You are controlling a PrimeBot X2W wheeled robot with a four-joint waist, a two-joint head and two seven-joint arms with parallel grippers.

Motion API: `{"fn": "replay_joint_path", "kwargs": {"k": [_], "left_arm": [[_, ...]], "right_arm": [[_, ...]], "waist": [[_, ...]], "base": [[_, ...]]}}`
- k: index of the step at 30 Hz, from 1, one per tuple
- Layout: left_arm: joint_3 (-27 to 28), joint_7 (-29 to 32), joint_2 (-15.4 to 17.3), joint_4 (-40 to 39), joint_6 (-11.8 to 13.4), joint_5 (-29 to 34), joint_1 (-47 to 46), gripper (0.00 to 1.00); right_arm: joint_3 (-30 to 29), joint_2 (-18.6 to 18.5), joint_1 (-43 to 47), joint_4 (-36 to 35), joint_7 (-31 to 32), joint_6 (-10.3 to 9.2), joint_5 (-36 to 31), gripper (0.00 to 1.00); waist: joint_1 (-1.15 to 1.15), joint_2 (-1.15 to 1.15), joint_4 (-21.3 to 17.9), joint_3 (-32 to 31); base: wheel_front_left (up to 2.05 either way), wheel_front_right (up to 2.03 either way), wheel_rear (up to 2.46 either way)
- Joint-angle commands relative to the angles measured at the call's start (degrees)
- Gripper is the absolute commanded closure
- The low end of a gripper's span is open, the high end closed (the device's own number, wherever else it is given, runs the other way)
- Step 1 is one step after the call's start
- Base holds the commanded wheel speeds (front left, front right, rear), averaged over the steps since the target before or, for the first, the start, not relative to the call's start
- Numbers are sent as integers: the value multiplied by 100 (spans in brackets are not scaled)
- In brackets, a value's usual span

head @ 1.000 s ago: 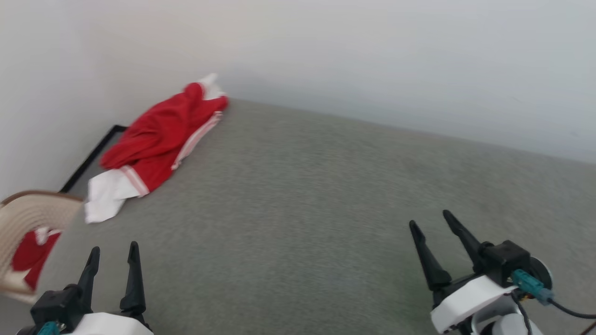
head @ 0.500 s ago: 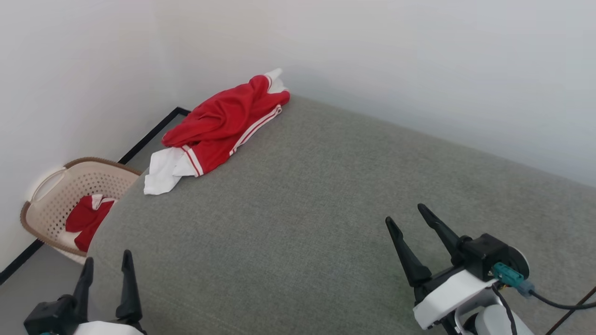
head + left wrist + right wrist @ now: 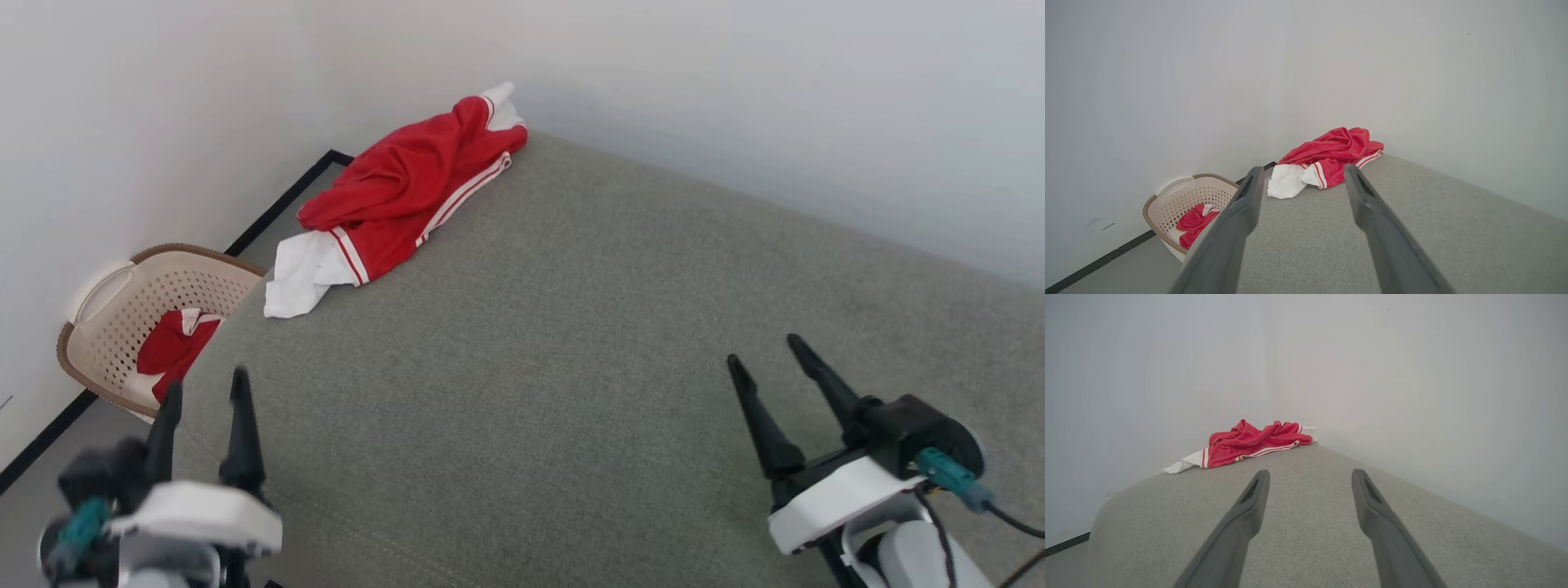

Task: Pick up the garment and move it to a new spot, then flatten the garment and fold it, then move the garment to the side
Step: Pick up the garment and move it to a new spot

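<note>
The wide grey cushioned surface [image 3: 588,351] sits differently in the head view than a second ago: the camera has swung, bringing a perforated basket [image 3: 175,282] into full sight. The garment [image 3: 408,192] has not moved and lies crumpled at the far left corner by the wall, so the pick-up appears not yet begun. The left gripper [image 3: 206,380] and right gripper [image 3: 762,349] hover well short of it, fingers spread wide and empty.
</note>
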Motion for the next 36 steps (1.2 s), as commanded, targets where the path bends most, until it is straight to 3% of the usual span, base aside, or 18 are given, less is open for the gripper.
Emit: {"fn": "replay_joint_path", "kwargs": {"k": [1, 10, 23, 27, 36], "left_arm": [[-32, 31, 36, 99, -48, -48, -246, 0], [-119, 88, 200, 1101, -280, -132, -1690, 0], [-11, 34, 479, 2862, -514, -452, -3972, 0], [58, 112, 642, 3678, -522, -560, -4778, 0], [57, 523, 971, 4948, -295, -541, -5878, 0]], "right_arm": [[-81, -37, 66, -76, -18, 1, -55, 0], [-339, -203, -21, -590, 253, 1, -220, 0], [-486, -639, -518, -1437, 663, 1, -396, 0], [-538, -788, -740, -1783, 791, 1, -445, 0], [-703, -985, -960, -2259, 966, 0, -507, 0]], "waist": [[0, 0, 4, 74], [0, 0, -347, 688], [0, 0, -1020, 2064], [0, 0, -1257, 2616], [0, 0, -1541, 3243]], "base": [[0, 0, 0], [0, 0, 0], [0, 0, 0], [0, 0, 0], [0, 0, 0]]}}
